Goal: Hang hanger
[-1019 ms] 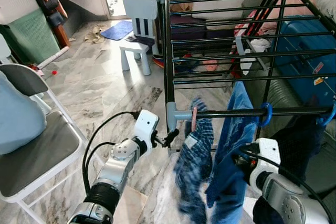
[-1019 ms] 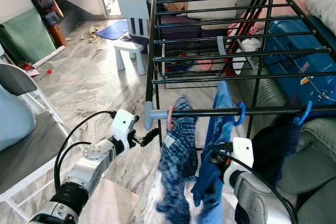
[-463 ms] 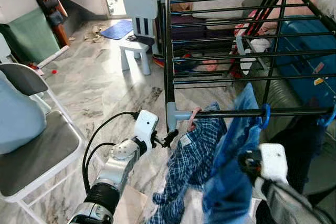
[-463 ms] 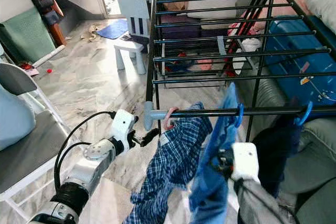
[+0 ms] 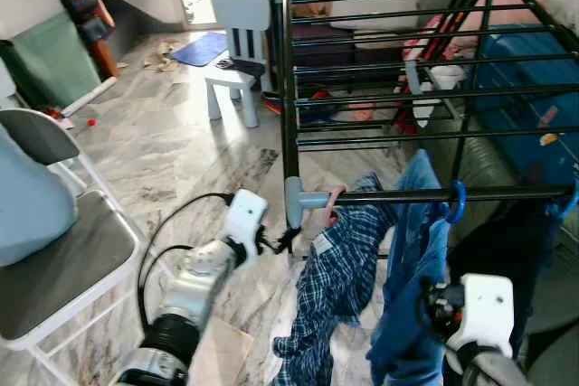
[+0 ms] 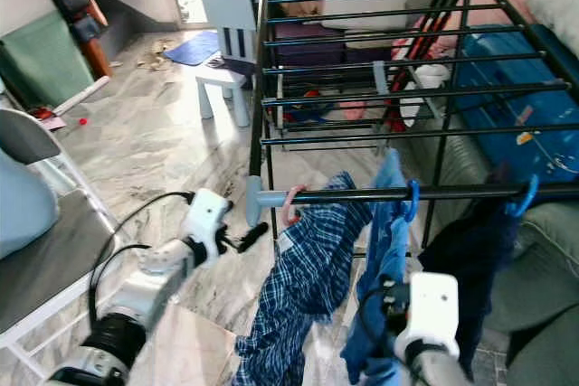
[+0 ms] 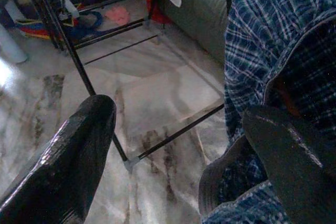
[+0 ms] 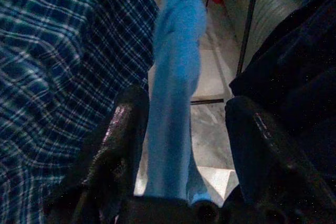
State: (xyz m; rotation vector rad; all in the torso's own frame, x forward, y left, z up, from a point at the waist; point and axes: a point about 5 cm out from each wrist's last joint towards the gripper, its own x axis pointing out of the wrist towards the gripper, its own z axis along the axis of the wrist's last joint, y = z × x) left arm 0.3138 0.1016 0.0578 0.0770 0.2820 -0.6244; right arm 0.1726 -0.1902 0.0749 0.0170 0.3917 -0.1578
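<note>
The right gripper (image 8: pixel 181 145) stands open, its two black fingers (image 8: pixel 118 145) spread either side of the hanging blue garment (image 5: pixel 412 259) without pinching it; in the head views its white wrist housing sits low, at about 5 o'clock. The left gripper (image 7: pixel 173 145) is also released, fingers wide apart, held just beside the grey end cap of the front rail (image 5: pixel 434 194) of the black drying rack (image 5: pixel 380 42), at 9 o'clock from the plaid shirt (image 5: pixel 339 268).

That shirt hangs from a pink hanger (image 5: pixel 333 200) whose hook is over the front rail just beside the end cap; the blue garment hangs beside it at 3 o'clock on a blue hanger (image 5: pixel 458 198), and a dark garment (image 5: pixel 507 250) hangs further along at 3 o'clock.

Both hangers look seated on the rail, so the hanging step seems essentially complete and the release is in hand. The next move likely calls for drawing the right gripper down and clear of the blue cloth without snagging it.

Compared with half a second ago, the blue garment has swung back nearer to vertical, the right wrist has risen a little, and the plaid shirt's skirt remains flared toward 7 o'clock.
</note>
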